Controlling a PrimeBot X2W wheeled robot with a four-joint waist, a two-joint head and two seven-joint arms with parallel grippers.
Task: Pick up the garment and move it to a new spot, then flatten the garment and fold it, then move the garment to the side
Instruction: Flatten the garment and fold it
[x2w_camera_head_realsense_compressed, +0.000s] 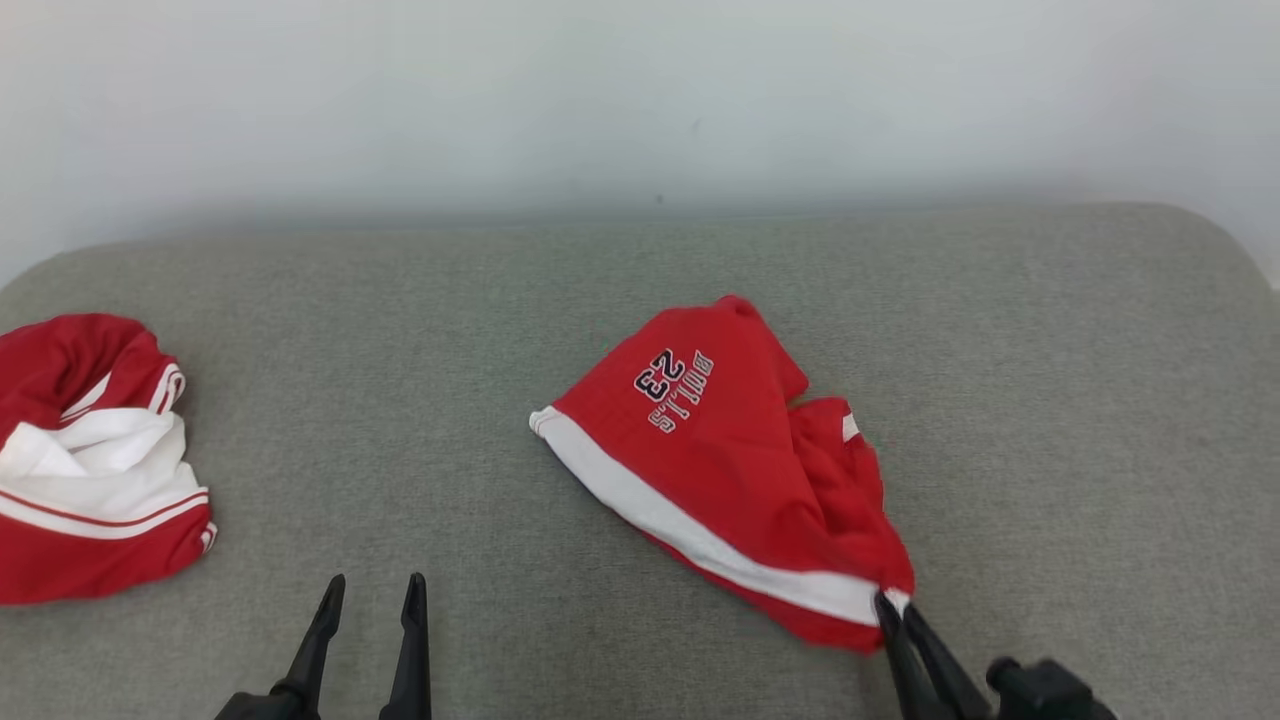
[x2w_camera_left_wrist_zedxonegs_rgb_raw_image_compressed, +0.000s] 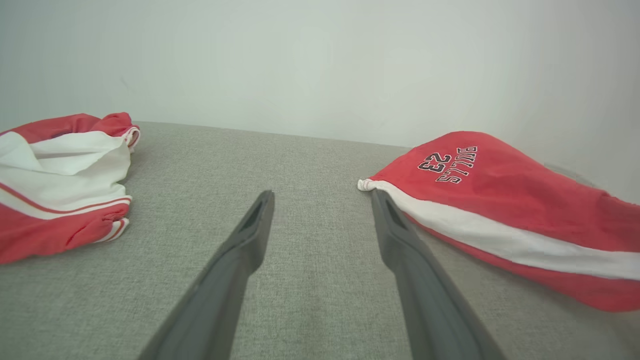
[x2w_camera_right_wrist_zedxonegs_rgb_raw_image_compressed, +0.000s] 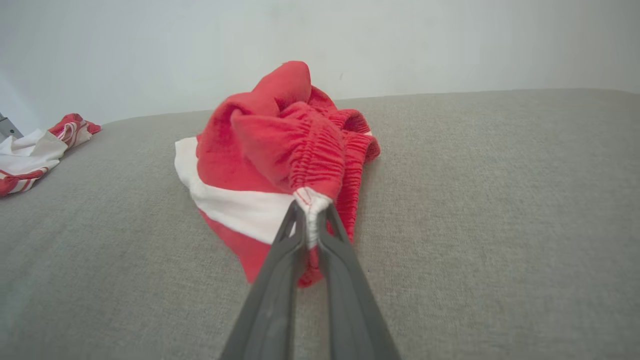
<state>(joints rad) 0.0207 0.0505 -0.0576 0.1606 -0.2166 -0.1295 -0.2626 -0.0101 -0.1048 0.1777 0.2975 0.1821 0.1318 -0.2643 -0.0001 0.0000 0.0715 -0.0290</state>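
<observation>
The garment (x2w_camera_head_realsense_compressed: 730, 460) is a pair of red shorts with a white stripe and "BULLS 23" lettering, lying crumpled right of centre on the grey surface. My right gripper (x2w_camera_head_realsense_compressed: 893, 606) is shut on the garment's near corner, pinching the white stitched edge by the elastic waistband (x2w_camera_right_wrist_zedxonegs_rgb_raw_image_compressed: 312, 205). The cloth there is lifted a little. My left gripper (x2w_camera_head_realsense_compressed: 372, 588) stands open over bare fabric, left of the garment and apart from it; in the left wrist view the garment (x2w_camera_left_wrist_zedxonegs_rgb_raw_image_compressed: 500, 200) lies just right of the right finger (x2w_camera_left_wrist_zedxonegs_rgb_raw_image_compressed: 400, 235).
A second red and white garment (x2w_camera_head_realsense_compressed: 90, 470) lies bunched at the far left edge of the grey cushioned surface (x2w_camera_head_realsense_compressed: 400, 400). A pale wall (x2w_camera_head_realsense_compressed: 640, 100) rises behind the surface's far edge. The surface curves away at its far corners.
</observation>
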